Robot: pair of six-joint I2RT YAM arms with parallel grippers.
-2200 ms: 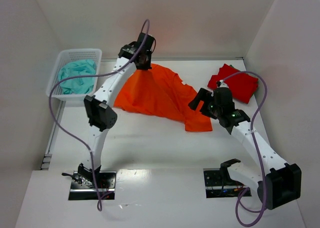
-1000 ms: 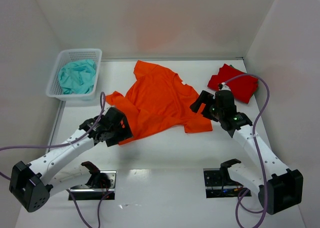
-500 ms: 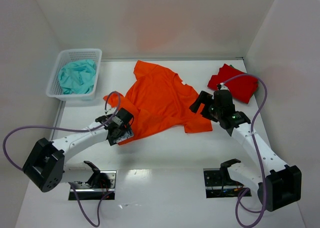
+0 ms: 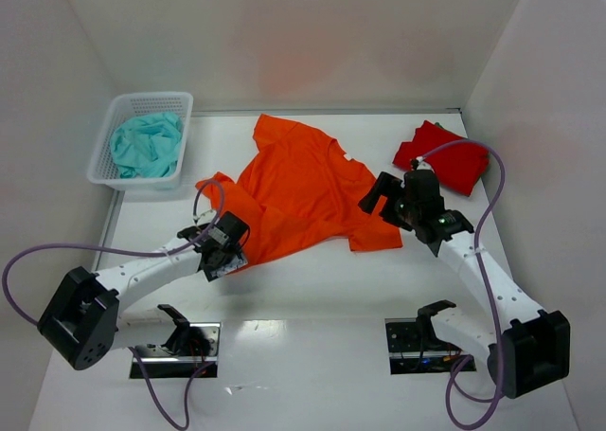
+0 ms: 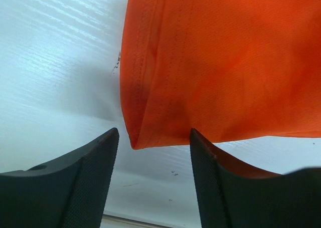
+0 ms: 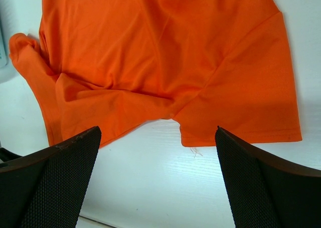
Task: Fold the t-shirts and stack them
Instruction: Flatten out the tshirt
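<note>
L claw (image 5: pixel 153 134) parted, empty, astride orange shirt (image 5: pixel 225 62) hem corner; R claw (image 6: pixel 158 130) wide, empty.

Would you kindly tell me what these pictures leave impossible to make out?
Top view: the left end effector covers the orange t-shirt's near-left corner.
Top view: the right arm's cable crosses the red t-shirt; its fold is unclear.
In the basket, the teal cloth is bunched; its type is unreadable.
Left wrist view: frame edges cut off most of the orange t-shirt.
</note>
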